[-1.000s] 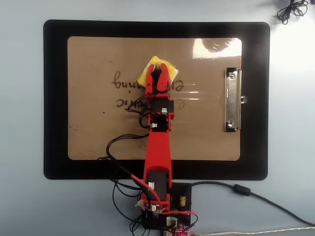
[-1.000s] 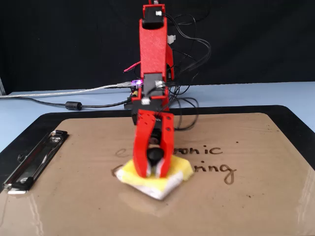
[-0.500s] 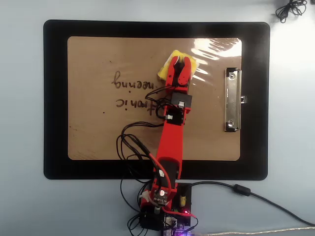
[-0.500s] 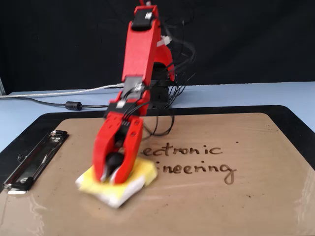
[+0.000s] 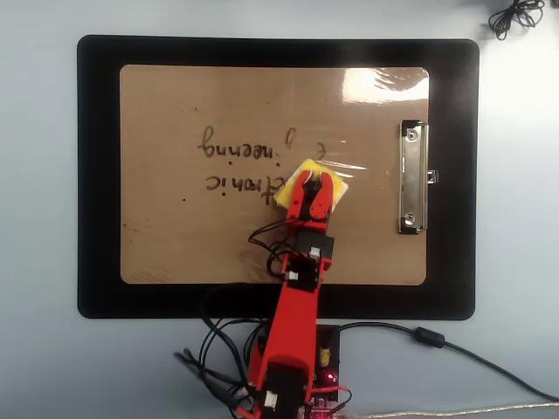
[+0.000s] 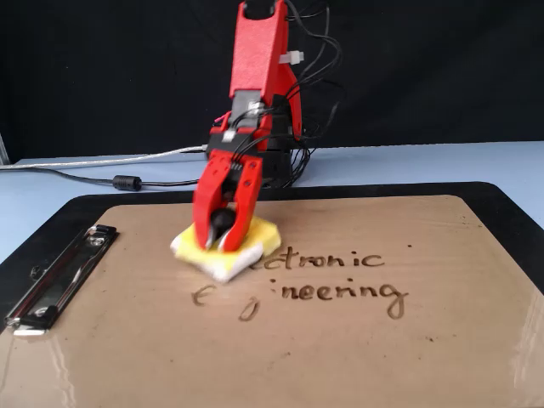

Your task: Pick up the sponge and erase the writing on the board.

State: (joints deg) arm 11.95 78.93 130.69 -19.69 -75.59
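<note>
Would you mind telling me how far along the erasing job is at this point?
Done: the sponge is picked up, clamped in the gripper and pressed on the board. A little is wiped: in the fixed view only faint strokes sit left of "ineering" in the writing. In hand: the sponge covers the start of "electronic". Left: "ectronic" and "ineering" are still dark and legible, so most remains.

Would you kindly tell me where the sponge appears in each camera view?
Overhead view: the sponge lies right of centre on the board, under the gripper.
Fixed view: the sponge is left of centre, near the first written line.
Shared landmark: the metal clip.
</note>
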